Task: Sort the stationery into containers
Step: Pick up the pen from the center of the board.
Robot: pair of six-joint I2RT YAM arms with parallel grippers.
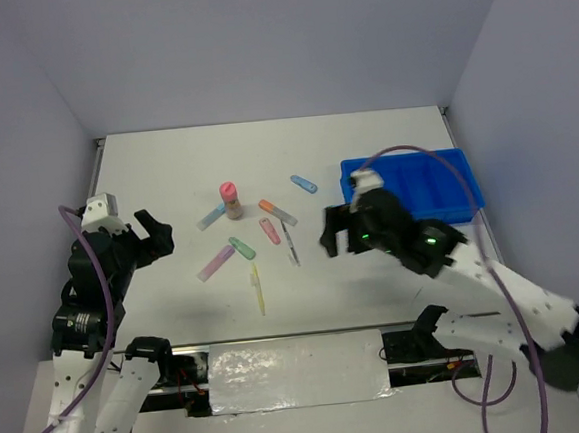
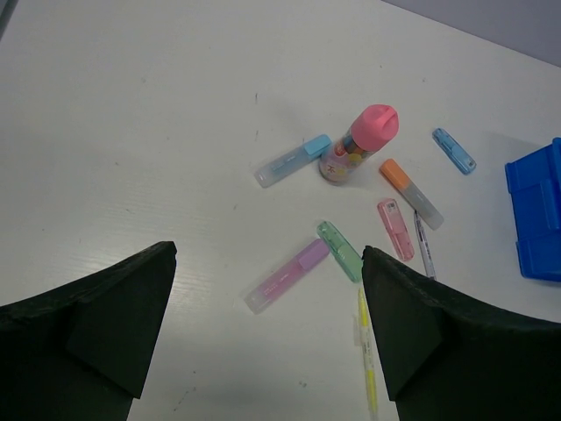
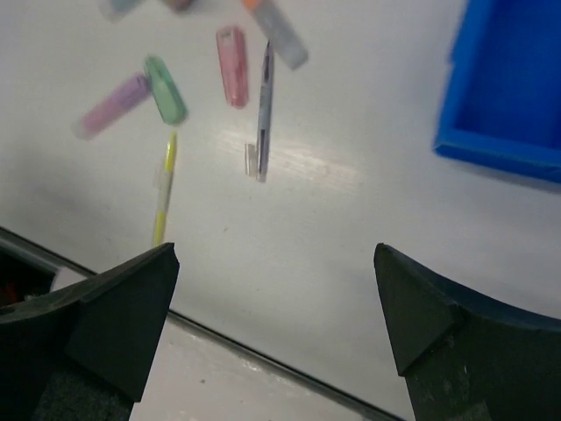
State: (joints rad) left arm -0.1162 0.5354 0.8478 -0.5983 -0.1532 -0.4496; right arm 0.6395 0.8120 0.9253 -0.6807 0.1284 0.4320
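Checking progress: sorting not begun, as far as the views show. Both my pincers stand wide open, nothing held. Left pincer [image 1: 154,234] hangs over the bare left part of the surface [image 1: 165,166]; right pincer [image 1: 333,235] hangs between the stationery and the tray [image 1: 437,180].

Tray sits far right. Its visible compartments look empty, tho my right arm hides part of it.

Items counted: 9, all loose on the surface, mid-area:
- bottle [image 1: 231,199], upright, pink cap
- blue stick [image 1: 210,219] just beside it
- 2nd blue stick [image 1: 304,183], apart, nearer the tray
- orange stick [image 1: 277,211], pink stick [image 1: 268,229], grey pen [image 1: 290,244], close together
- green stick [image 1: 242,247] and lilac stick [image 1: 215,263], ends near each other
- yellow pen [image 1: 258,288], nearest the bases

Judgement: 0 of 9 placed; everything left to do. Grey pen lies closest to my right pincer, so prob. a sensible first pick.
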